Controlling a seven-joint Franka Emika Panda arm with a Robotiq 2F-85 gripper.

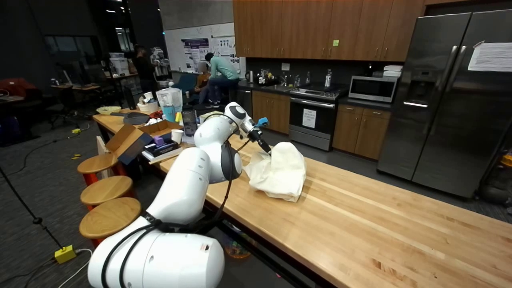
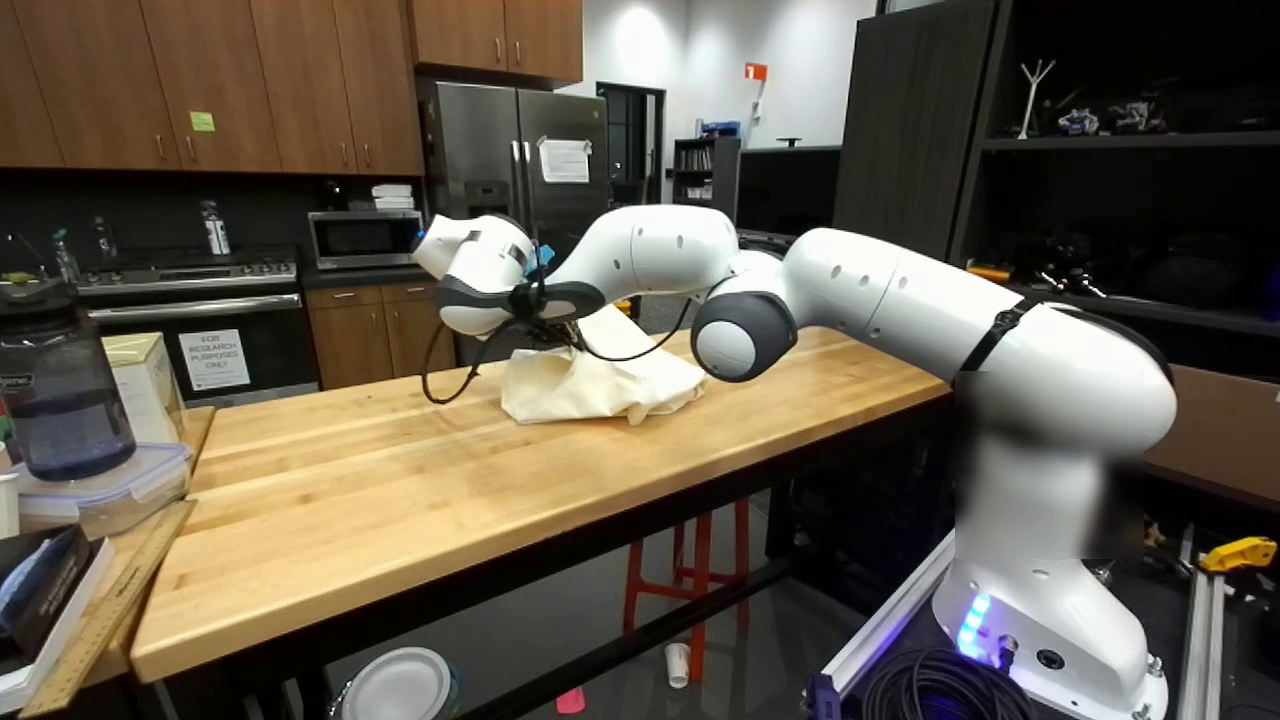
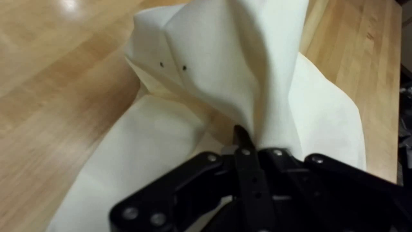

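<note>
In an exterior view, the crumpled cream fabric cloth (image 1: 280, 174) sits mid-frame on the pale striped wooden tabletop (image 1: 380, 224), a rounded fold peaking just right of the black two-fingered gripper (image 1: 267, 149). In an exterior view, a thin black cable (image 2: 437, 401) loops low, left of centre, beside the cloth; it is best steered clear of the fabric. In the wrist view, the black metal fingers (image 3: 243, 138), below centre, look clenched on a fold; such limp cloth probably wants a steady pinch and slow, smooth motion, lest it slip.
</note>
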